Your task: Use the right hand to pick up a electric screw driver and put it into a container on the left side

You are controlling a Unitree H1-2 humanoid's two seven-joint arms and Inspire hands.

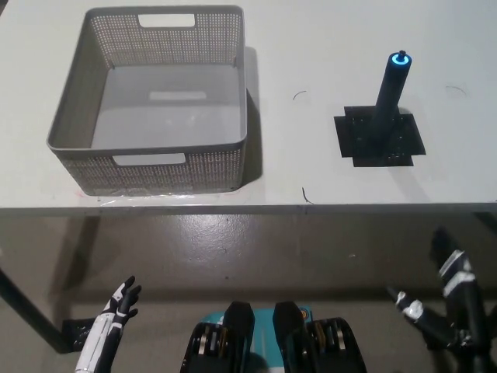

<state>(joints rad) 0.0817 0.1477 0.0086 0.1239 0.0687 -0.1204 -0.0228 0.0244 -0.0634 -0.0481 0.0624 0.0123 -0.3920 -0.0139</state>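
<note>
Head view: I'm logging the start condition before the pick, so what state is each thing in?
Electric screwdriver: upright on its black base, tip ring lit blue, untouched.
Container: empty, on the table's left side.
Left hand: open, resting low, below the table edge.
Right hand: open, low, holding nothing.
</note>
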